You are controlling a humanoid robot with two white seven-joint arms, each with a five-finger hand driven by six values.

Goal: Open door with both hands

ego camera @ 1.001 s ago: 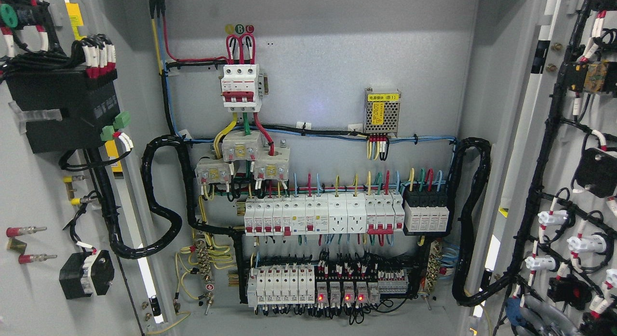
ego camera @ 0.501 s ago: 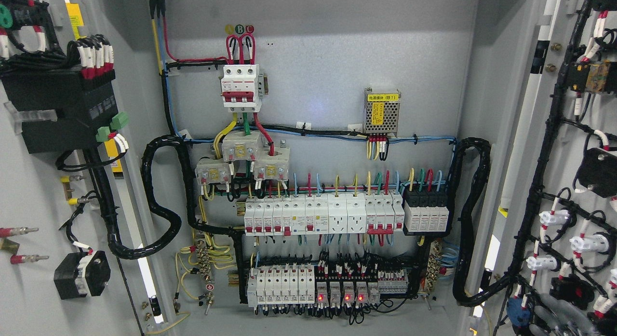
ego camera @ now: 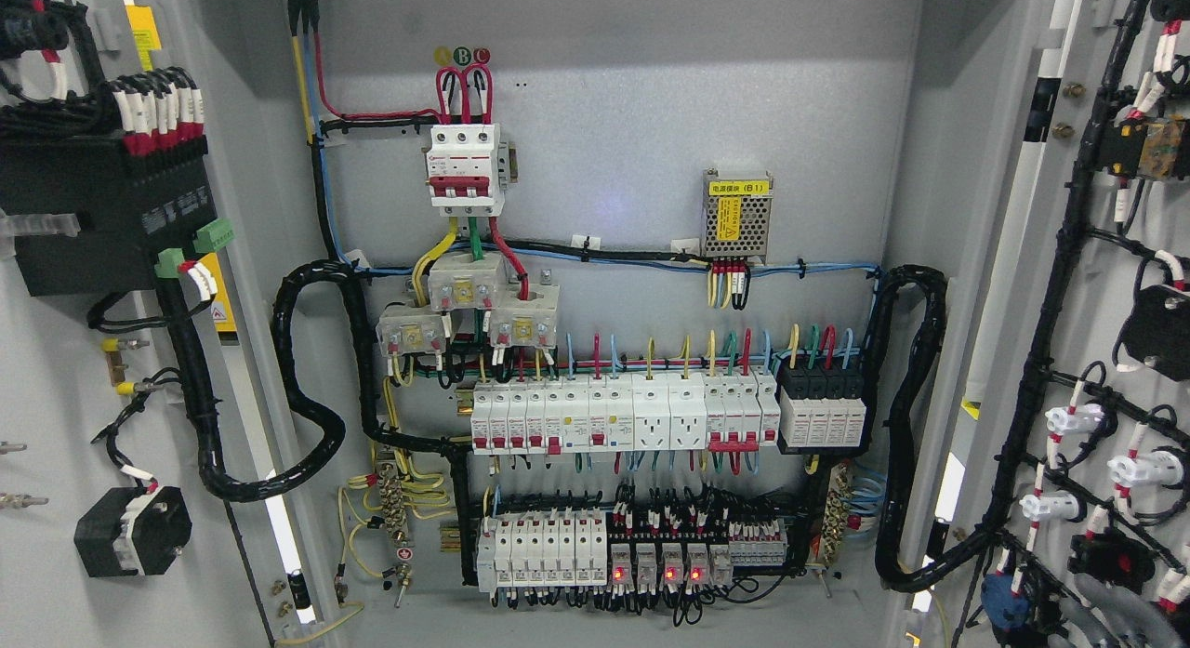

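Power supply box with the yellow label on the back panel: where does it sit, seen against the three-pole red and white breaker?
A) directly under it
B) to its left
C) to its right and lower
C: the power supply box sits right of and lower than the breaker.

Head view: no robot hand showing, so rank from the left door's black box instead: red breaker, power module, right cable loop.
1. Red breaker, upper left of centre.
2. Power module, right of centre.
3. Right cable loop, far right, lower.

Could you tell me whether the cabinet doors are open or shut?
Open: the left door and right door both swing outward, exposing the breakers inside.
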